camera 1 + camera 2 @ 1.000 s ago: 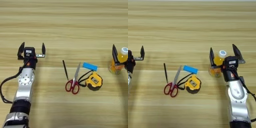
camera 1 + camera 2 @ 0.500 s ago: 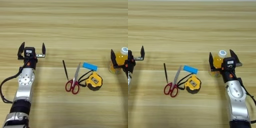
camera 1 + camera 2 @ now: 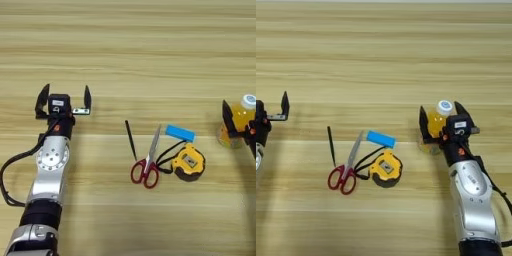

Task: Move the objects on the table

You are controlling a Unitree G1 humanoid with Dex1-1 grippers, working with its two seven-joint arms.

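Right gripper [image 3: 442, 118] spread wide around orange juice bottle [image 3: 436, 125]; left gripper [image 3: 63, 99] parked, fingers apart, beside scissors [image 3: 146, 164].

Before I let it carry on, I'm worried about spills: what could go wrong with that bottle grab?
The right claw straddles the orange juice bottle with fingers open. The bottle stands upright, but closing might tip it. Sweeping left could knock the tape measure.

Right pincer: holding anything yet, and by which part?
Not clearly. The right pincer has its fingers on either side of the juice bottle's body, below the white cap, but whether they press it cannot be told. The left pincer is open and holds nothing.
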